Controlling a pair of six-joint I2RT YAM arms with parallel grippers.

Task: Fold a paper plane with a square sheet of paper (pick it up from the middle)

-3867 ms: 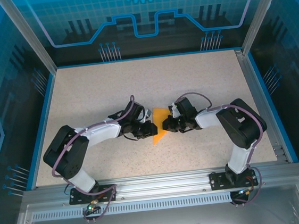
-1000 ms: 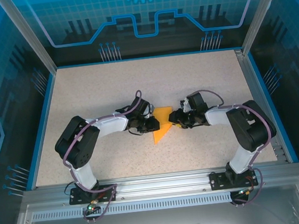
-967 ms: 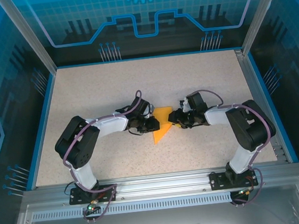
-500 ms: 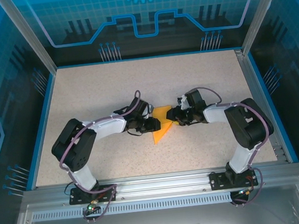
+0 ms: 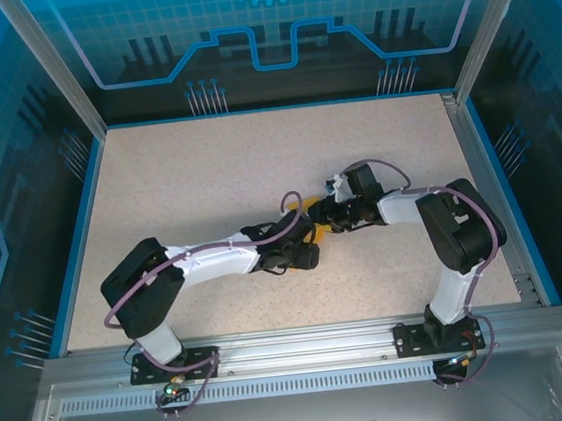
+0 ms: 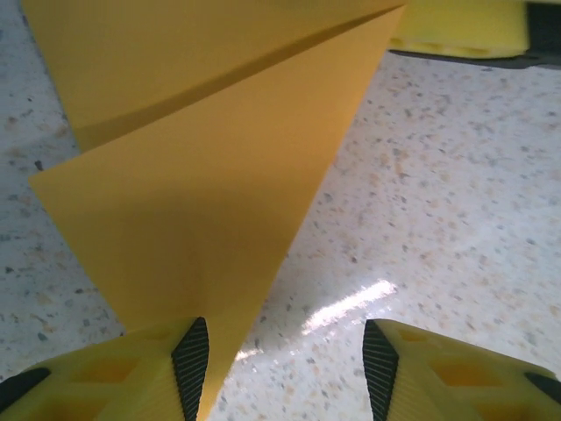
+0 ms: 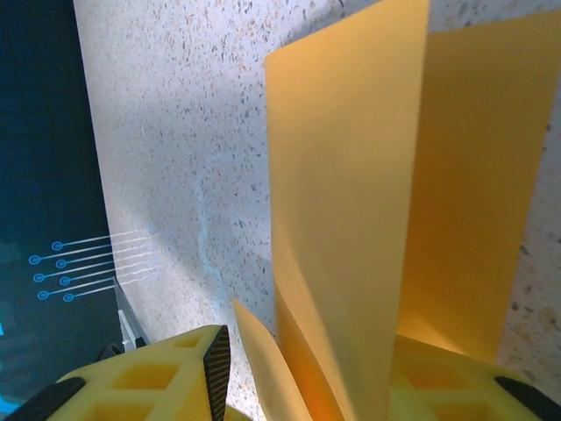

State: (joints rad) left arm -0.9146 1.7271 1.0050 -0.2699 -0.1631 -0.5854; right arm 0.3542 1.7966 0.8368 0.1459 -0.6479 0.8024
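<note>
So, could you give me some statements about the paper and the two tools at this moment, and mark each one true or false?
1. The left tool is open, with bare speckled beige table between its fingers. True.
2. The thin orange-yellow sheet of paper lies as a flat, unfolded square. False: it is folded, with a crease and a pointed tip.
3. The right tool grips the paper. True.
4. The paper's pointed tip lies far from the left tool. False: it lies right at one of its fingers.

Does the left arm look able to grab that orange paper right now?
Probably yes: the left pincer hangs open at the pointed tip of the folded paper, with nothing between them.
</note>
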